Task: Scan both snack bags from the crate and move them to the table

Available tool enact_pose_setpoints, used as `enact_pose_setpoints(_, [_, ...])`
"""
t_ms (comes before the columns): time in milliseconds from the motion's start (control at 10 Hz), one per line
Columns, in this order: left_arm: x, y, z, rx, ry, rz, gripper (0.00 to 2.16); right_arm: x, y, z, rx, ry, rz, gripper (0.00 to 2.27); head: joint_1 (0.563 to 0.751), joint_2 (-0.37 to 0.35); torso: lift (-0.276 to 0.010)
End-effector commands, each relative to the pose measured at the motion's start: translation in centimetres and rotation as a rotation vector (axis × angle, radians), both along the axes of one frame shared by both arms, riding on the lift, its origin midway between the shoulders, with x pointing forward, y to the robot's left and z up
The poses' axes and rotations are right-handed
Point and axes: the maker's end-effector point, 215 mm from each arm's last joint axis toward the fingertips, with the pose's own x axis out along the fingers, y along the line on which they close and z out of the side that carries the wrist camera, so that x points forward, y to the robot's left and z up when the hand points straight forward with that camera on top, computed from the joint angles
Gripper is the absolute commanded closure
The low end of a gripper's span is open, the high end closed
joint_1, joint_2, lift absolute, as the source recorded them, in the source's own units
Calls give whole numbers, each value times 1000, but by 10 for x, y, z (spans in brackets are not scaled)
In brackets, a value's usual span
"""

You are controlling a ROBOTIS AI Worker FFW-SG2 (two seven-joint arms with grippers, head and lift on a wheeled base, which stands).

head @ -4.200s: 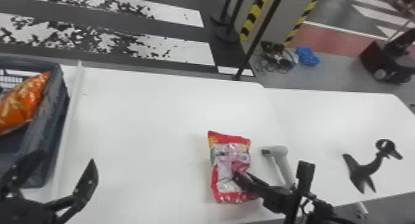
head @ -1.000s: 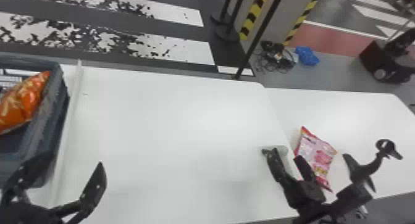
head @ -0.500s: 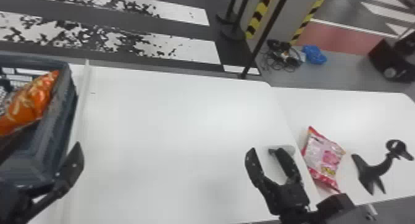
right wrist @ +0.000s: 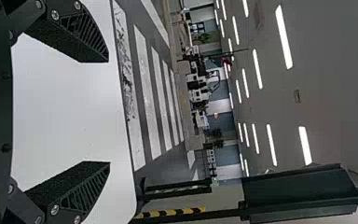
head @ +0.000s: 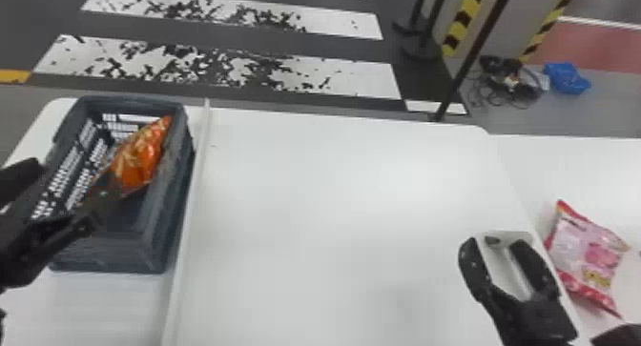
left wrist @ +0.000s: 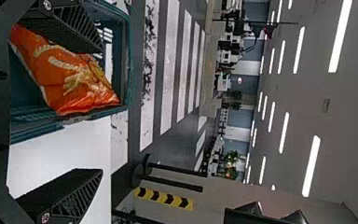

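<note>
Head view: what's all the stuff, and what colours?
Slatted plastic crate: one, grey, left
Shiny crinkled snack bag: one, orange, in crate
Flat snack bag: one, pink and red, far right
Handheld scanner: one, white, left of pink bag
Flat tabletops: at least two, white, side by side
Thin poles: three, black, beyond tabletops
Striped posts: two, yellow and black, beside poles
Crumpled heap: one, blue, floor
Tangled cables: uncountable, black, floor
Painted stripes: several, white, floor
Left gripper: one, black, at crate
Right gripper: one, black, above scanner

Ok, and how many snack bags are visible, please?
2. The orange bag lies inside the crate; the pink bag lies on the white table at the robot's right. The left claw covers part of the crate, so another bag may be hidden.
</note>
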Motion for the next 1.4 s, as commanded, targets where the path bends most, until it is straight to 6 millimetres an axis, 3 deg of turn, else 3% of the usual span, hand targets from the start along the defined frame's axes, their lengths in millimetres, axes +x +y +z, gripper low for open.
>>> enact_pose_setpoints(0, [9,24,-7,-41,71,0,83,2,5,1,-4,4,20,161,695,-96,-87])
enact_pose_setpoints(100, [17,23,-6,-61,92,-52,83,-4,4,-3,-7,15,19,161,695,-81,-87])
enact_pose_setpoints(300, [39,40,-12,-81,138,-114,80,-14,5,-7,-11,31,24,161,695,-59,-87])
enact_pose_setpoints(500, [54,54,-33,-86,211,-176,80,-22,10,-14,-10,48,30,161,695,-35,-87])
enact_pose_setpoints(600, [61,52,-46,-105,239,-214,80,-27,10,-18,-12,58,29,161,695,-15,-87])
enact_pose_setpoints(700, [68,46,-63,-84,267,-246,80,-33,8,-15,-23,43,25,161,695,-5,-87])
enact_pose_setpoints(1300, [118,-12,-89,8,291,-297,80,-48,-14,-7,-53,-17,-11,157,695,-88,-87])
